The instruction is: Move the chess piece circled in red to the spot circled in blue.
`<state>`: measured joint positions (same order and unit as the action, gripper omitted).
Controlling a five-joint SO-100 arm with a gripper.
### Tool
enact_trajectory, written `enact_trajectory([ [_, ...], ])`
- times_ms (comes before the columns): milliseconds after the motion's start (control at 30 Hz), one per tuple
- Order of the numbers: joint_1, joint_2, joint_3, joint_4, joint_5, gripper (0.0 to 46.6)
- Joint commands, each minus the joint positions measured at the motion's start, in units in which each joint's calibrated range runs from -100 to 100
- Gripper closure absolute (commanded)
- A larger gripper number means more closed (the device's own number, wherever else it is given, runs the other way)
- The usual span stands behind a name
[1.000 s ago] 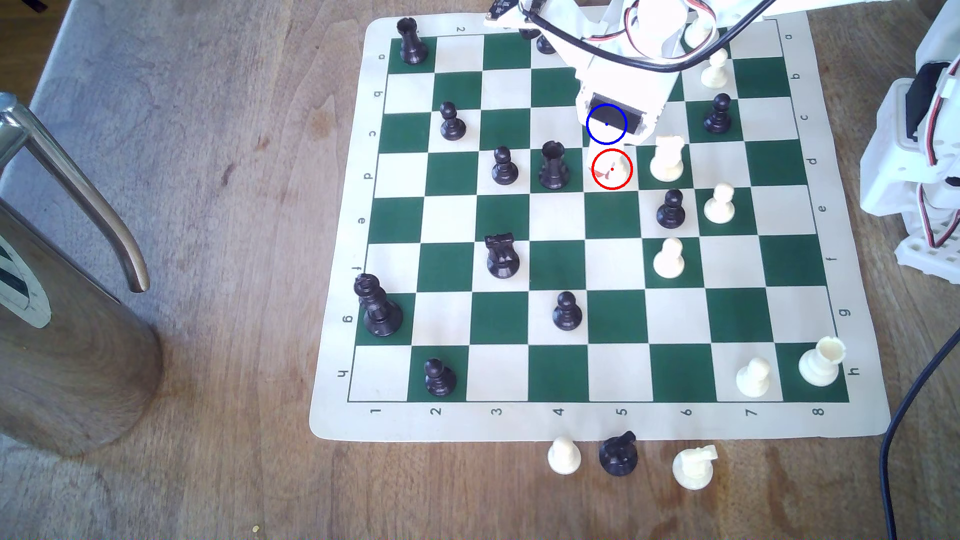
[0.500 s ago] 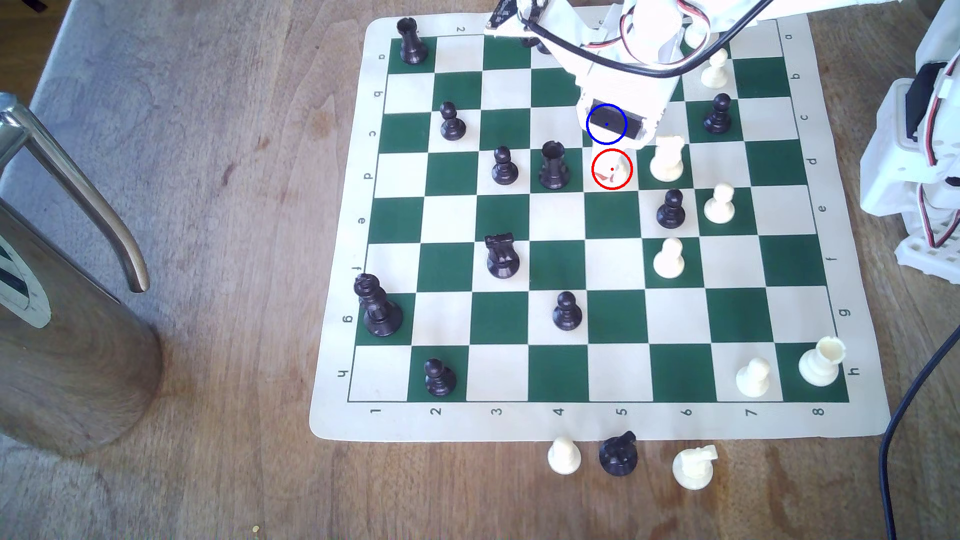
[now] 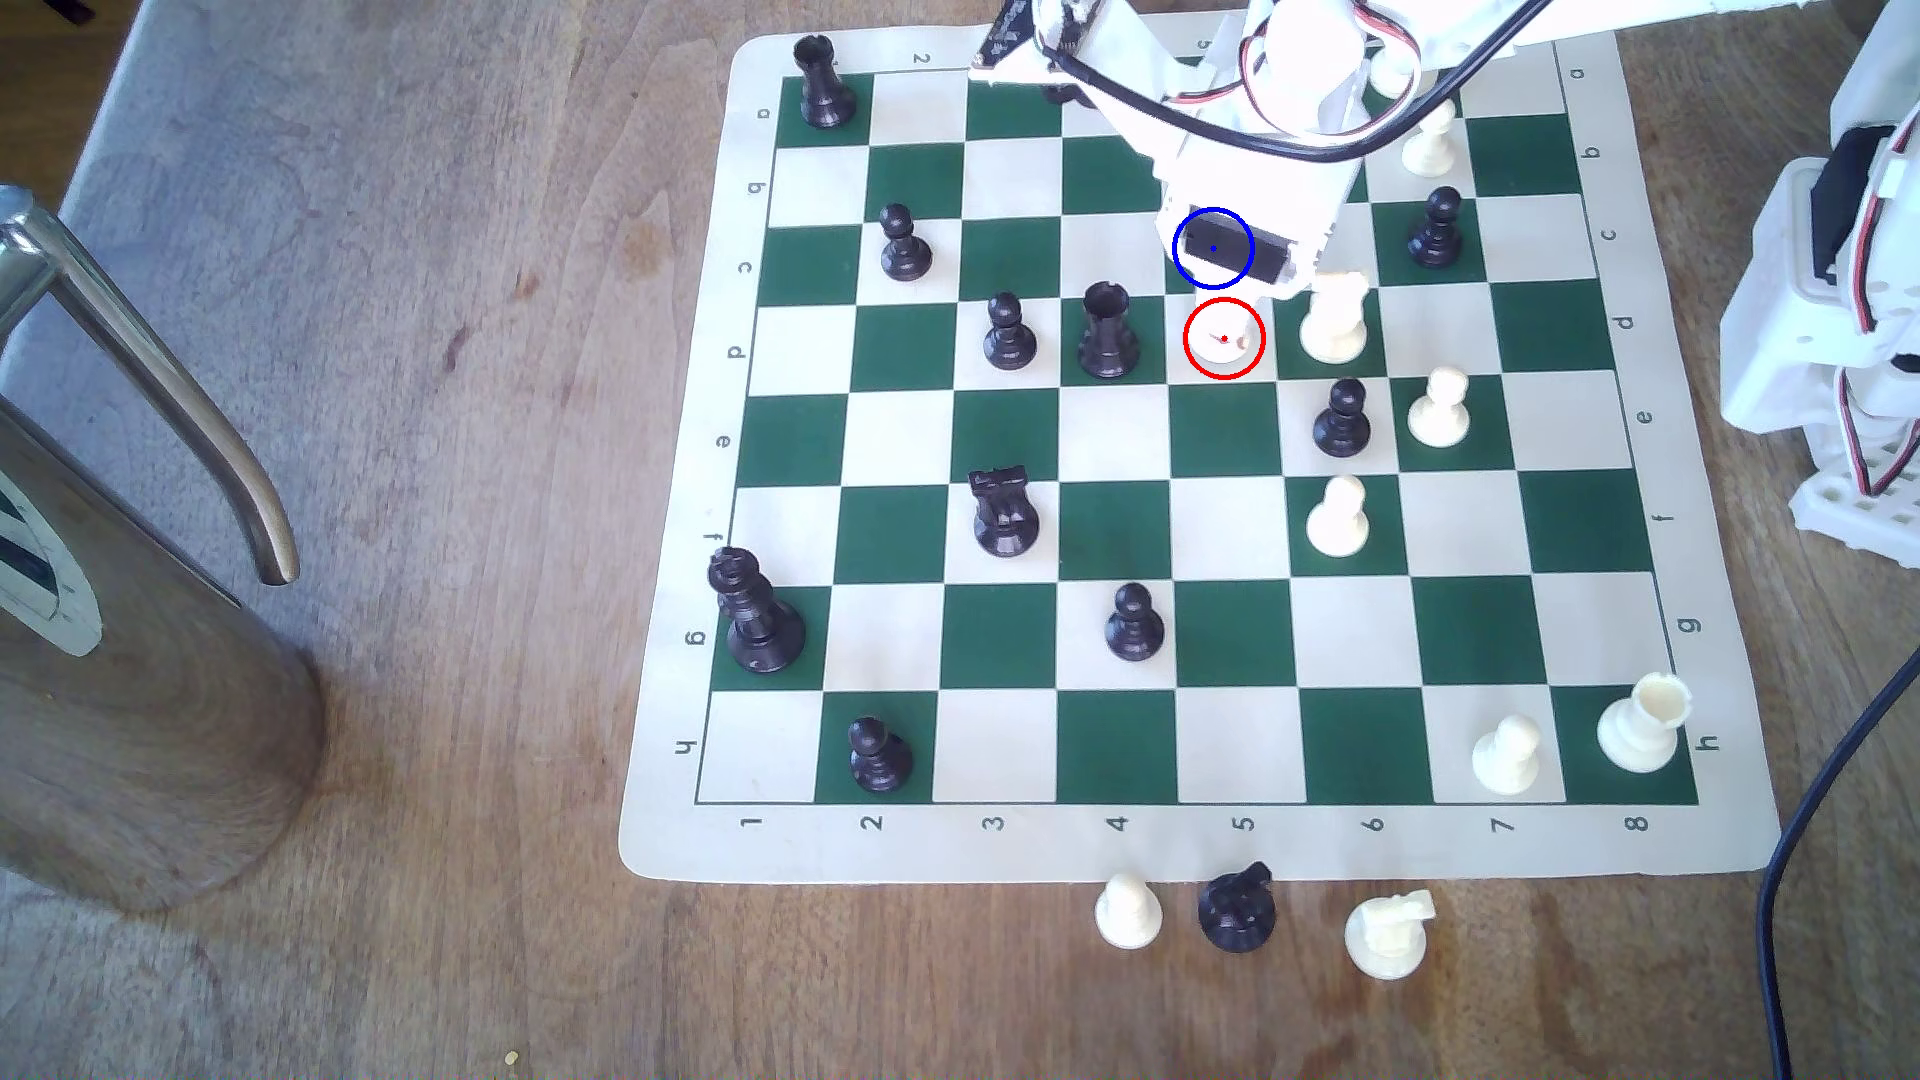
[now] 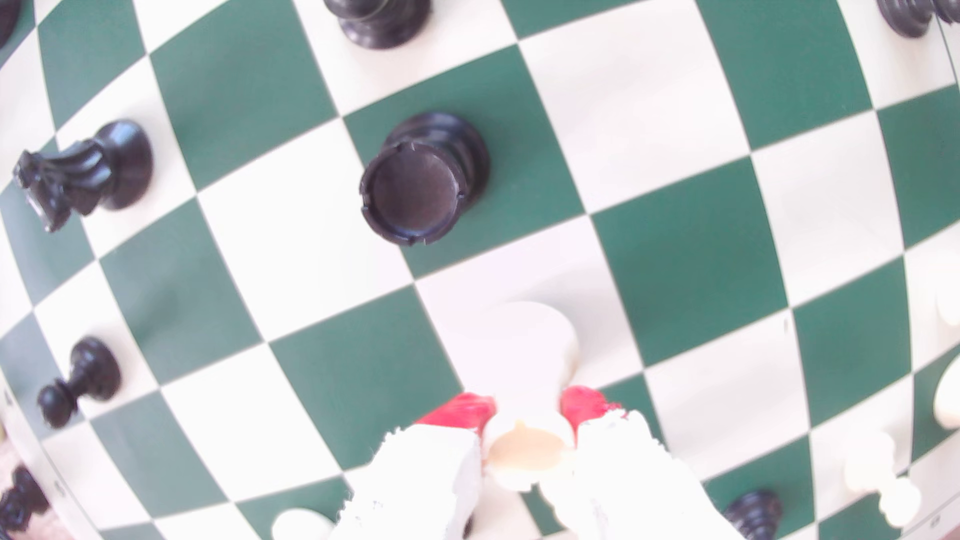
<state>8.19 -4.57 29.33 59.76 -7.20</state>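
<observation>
my gripper (image 4: 527,415), red-tipped white fingers (image 4: 460,410), is pinching the white rook (image 4: 524,446) just under its notched cup; a finger presses each side. the rook's long axis runs away from the wrist camera toward the board, cup end nearest, round base (image 4: 530,337) farthest, over a cream square. i cannot tell if the base touches the board. in the exterior view the rook (image 3: 1226,348) sits inside the red circle (image 3: 1224,339), mostly under my arm. next square toward the exterior view's left: black rook (image 3: 1108,330), upright on green. the blue-circled spot (image 3: 1214,248) lies one square beyond the red ring, covered by my wrist. board edge (image 3: 1143,831) reads 1 to 8 on the near margin, letters a to h down both sides.
</observation>
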Motion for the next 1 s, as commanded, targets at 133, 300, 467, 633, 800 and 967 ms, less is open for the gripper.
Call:
enact_trajectory([
  [133, -0.17, -10.37, -10.20, 8.79, 0.00, 46.4],
  [300, 0.77, -10.46, -17.00, 13.46, 0.39, 46.4],
  [467, 4.21, -6.04, -23.16, 15.34, 1.56, 46.4],
  [633, 6.56, -1.46, -26.88, 16.16, 2.59, 46.4],
  [800, 8.04, 5.67, -29.24, 16.32, 3.57, 46.4],
  [967, 9.14, 10.51, -29.87, 15.42, 4.05, 46.4],
])
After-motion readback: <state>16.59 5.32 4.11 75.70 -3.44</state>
